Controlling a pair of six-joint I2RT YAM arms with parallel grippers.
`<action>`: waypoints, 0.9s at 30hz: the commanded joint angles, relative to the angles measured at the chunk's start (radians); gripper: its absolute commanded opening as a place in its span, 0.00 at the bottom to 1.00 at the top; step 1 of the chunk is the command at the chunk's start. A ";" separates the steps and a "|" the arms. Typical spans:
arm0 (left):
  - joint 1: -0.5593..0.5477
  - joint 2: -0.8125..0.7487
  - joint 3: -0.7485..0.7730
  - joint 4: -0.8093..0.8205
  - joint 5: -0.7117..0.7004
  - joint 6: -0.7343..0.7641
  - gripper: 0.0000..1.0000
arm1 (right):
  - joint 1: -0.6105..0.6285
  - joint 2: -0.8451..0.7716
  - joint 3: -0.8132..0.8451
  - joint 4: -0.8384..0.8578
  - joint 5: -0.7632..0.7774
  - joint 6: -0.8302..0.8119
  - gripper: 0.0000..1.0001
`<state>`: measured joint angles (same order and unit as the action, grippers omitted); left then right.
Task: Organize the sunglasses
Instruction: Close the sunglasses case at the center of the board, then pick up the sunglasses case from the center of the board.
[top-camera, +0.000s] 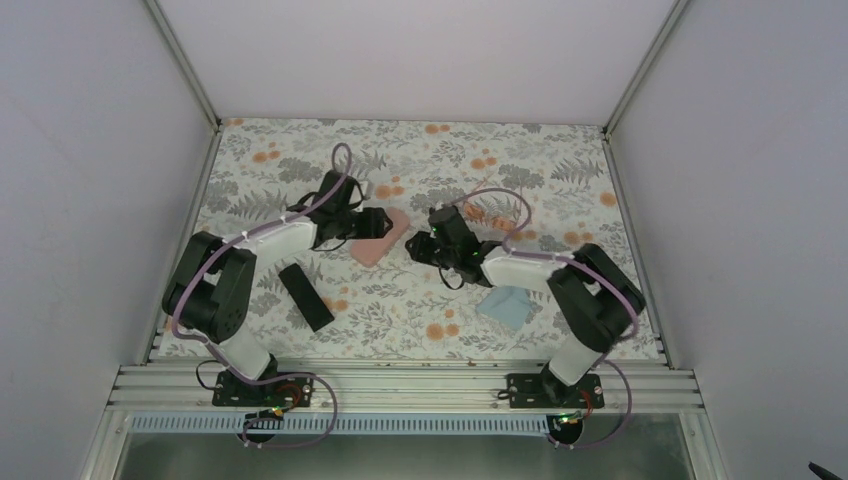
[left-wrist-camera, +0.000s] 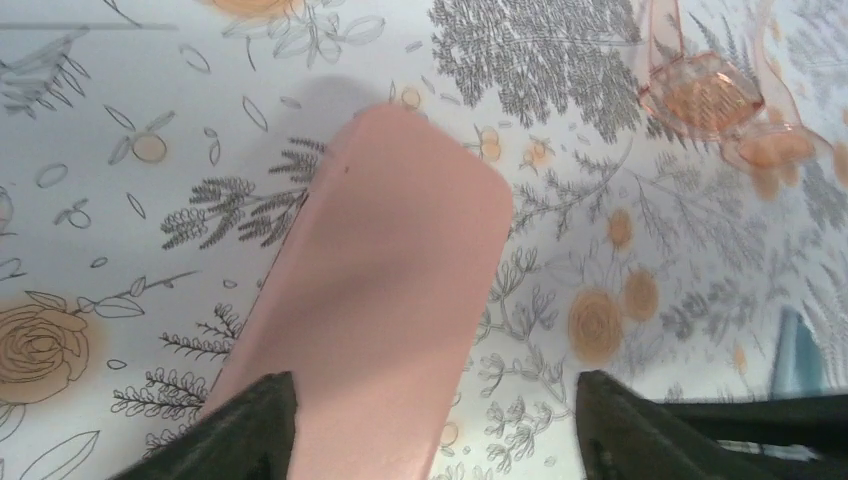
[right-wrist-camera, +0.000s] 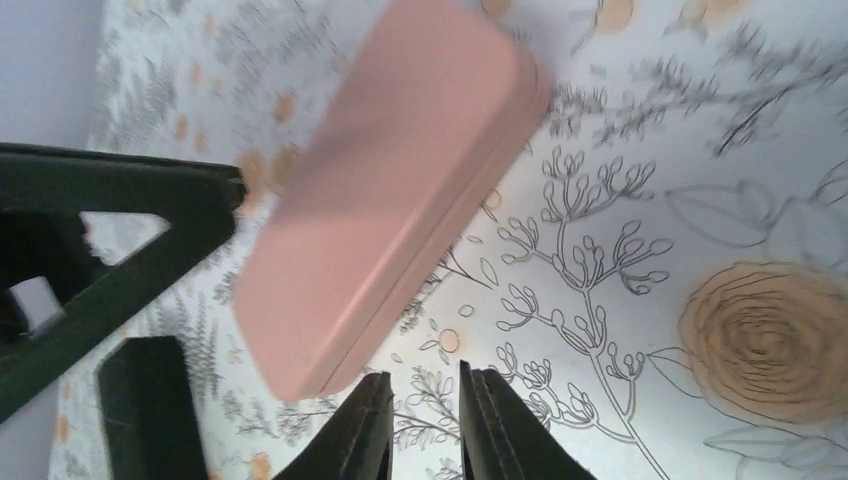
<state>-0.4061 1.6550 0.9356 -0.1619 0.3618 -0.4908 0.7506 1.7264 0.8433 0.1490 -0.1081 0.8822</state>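
The pale orange-pink sunglasses (left-wrist-camera: 712, 98) lie open on the floral cloth at the top right of the left wrist view, beyond the pink case (left-wrist-camera: 385, 300). I can make them out in the top view. The dark brown pair is out of view. My left gripper (top-camera: 374, 224) is open wide at the case's near end, with the case (top-camera: 379, 243) against its left finger (left-wrist-camera: 245, 430). My right gripper (top-camera: 417, 246) hovers just right of the case (right-wrist-camera: 385, 190). Its fingers (right-wrist-camera: 500, 430) are almost together, with only cloth showing in the narrow gap.
A black oblong case (top-camera: 305, 296) lies near the left arm. A light-blue cloth (top-camera: 505, 306) lies by the right arm and shows at the left wrist view's right edge (left-wrist-camera: 795, 352). White walls enclose the table on three sides.
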 joint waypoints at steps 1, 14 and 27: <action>-0.094 -0.007 0.101 -0.166 -0.289 0.175 0.77 | -0.020 -0.148 -0.054 -0.083 0.128 -0.039 0.26; -0.147 0.188 0.235 -0.310 -0.361 0.344 1.00 | -0.048 -0.312 -0.210 -0.187 0.180 -0.071 0.50; -0.203 0.274 0.278 -0.416 -0.569 0.266 0.85 | -0.049 -0.289 -0.193 -0.183 0.160 -0.075 0.50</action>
<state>-0.6014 1.9041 1.1954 -0.5125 -0.0761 -0.1722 0.7109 1.4296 0.6392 -0.0391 0.0387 0.8177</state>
